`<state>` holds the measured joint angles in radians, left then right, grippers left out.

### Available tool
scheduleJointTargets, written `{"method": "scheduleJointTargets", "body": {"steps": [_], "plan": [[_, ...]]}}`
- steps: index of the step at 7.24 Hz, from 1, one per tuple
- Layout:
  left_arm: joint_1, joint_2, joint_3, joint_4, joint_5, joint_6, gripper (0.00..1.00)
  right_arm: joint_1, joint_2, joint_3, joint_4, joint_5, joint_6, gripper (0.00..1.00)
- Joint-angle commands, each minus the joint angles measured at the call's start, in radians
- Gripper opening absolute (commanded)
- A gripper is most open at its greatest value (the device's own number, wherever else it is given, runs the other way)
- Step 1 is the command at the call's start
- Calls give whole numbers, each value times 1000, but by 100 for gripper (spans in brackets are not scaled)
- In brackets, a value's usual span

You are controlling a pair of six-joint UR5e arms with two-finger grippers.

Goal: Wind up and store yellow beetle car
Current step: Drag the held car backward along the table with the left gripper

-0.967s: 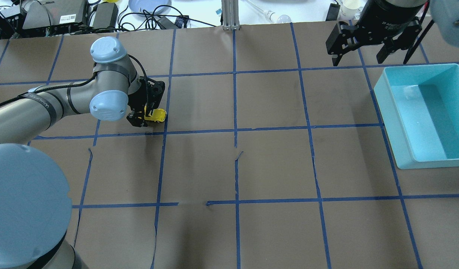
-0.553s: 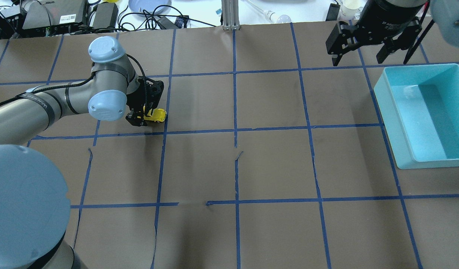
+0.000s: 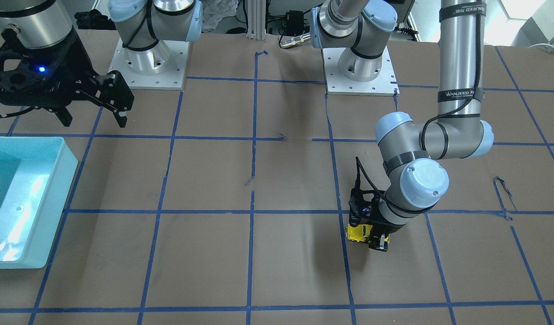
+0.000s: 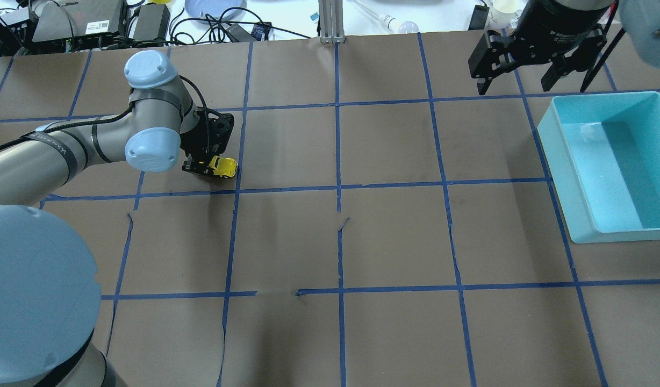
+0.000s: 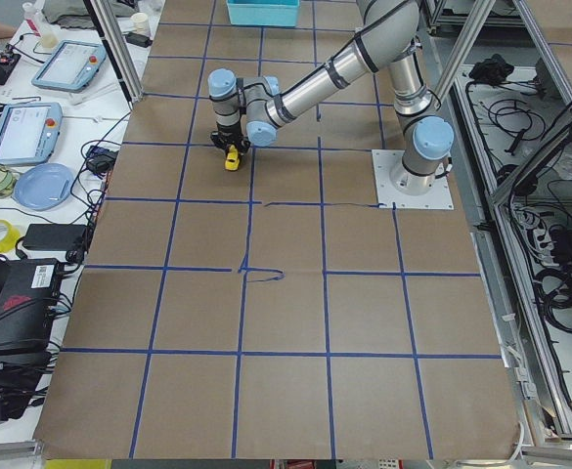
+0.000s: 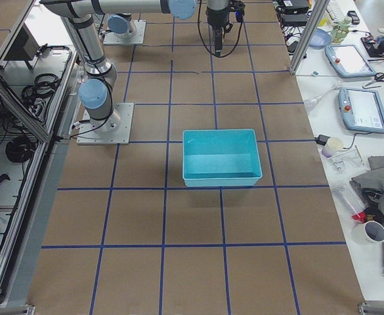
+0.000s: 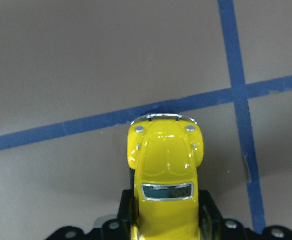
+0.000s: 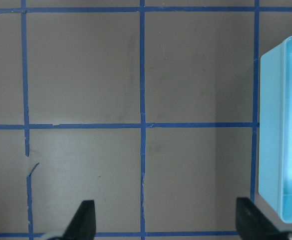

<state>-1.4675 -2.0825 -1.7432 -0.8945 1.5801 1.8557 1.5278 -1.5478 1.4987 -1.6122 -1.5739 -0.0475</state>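
The yellow beetle car (image 4: pixel 225 167) is in my left gripper (image 4: pixel 207 166), which is shut on its rear half, low over the brown paper near a blue tape crossing. The left wrist view shows the car's hood and windscreen (image 7: pixel 165 160) sticking out forward from between the jaws. The car also shows in the front-facing view (image 3: pixel 356 232) under the left gripper (image 3: pixel 371 237), and in the exterior left view (image 5: pixel 232 159). I cannot tell whether its wheels touch the paper. My right gripper (image 4: pixel 519 78) is open and empty, held high at the far right next to the bin.
An empty turquoise bin (image 4: pixel 545 140) stands at the right side of the table; it also shows in the front-facing view (image 3: pixel 65 180) and the right wrist view (image 8: pixel 270 125). Blue tape lines grid the paper. Cables and devices lie beyond the far edge.
My left wrist has hardly moved. The right arm has not moved.
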Motion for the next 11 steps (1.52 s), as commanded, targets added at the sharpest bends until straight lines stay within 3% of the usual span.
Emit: {"method": "scheduleJointTargets", "body": {"steps": [1,10,11], "plan": [[27,-5,1,0,0,-10,11,0,0,0,0,0,1,100],[214,-8,-6,-1,-5,68,12,0,-5,9,0,6,2,100],[257,-4,0,0,0,114,18,0,-5,11,0,6,2,100]]}}
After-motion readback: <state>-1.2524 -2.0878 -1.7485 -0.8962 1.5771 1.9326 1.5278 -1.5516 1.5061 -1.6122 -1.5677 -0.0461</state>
